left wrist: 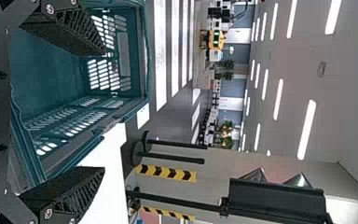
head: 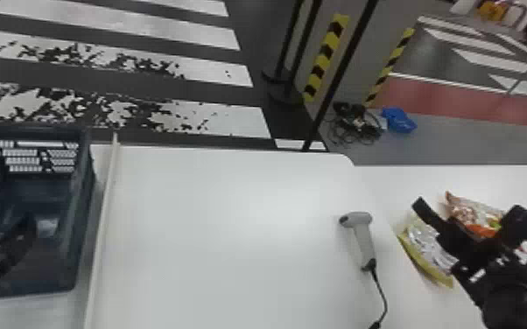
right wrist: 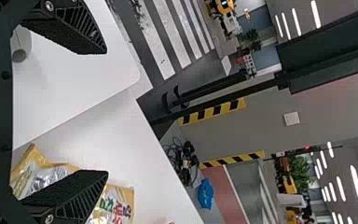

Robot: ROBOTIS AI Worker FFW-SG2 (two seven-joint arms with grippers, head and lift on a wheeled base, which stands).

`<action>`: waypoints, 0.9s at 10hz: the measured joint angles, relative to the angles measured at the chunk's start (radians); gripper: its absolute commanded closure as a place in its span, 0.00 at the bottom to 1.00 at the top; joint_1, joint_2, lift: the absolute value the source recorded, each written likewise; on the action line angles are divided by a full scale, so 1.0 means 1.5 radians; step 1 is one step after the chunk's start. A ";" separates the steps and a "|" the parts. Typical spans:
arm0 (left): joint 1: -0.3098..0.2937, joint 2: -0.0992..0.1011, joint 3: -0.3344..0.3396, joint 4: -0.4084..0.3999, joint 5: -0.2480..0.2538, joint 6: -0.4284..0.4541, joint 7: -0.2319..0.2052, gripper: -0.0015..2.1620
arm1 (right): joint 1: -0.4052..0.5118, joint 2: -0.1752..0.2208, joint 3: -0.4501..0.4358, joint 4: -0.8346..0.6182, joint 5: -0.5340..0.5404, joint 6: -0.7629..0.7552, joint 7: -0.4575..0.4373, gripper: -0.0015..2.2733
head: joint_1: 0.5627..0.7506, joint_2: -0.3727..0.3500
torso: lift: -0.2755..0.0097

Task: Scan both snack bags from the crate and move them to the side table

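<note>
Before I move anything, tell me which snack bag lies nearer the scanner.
The silver bag with the yellow edge is nearer the scanner; the other bag, with an orange patch, lies farther right.

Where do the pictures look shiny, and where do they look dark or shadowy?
Head view: a soft glare on the white table left of the scanner, a faint shadow beside the scanner, and a dim inside to the crate; left wrist view: ceiling lights glowing as white strips; right wrist view: bright strips overhead too.
</note>
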 measured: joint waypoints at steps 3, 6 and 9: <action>0.008 -0.005 -0.001 -0.025 -0.001 0.002 0.020 0.06 | 0.088 0.077 0.097 -0.174 0.071 -0.102 -0.073 0.03 | 0.70 0.03 | 0.62; 0.019 -0.011 -0.008 -0.046 -0.003 0.016 0.062 0.06 | 0.177 0.120 0.229 -0.287 0.167 -0.220 -0.142 0.03 | 0.70 0.17 | 0.62; 0.035 -0.018 -0.022 -0.050 -0.009 0.019 0.098 0.06 | 0.243 0.148 0.360 -0.318 0.246 -0.355 -0.198 0.03 | 0.70 0.33 | 0.62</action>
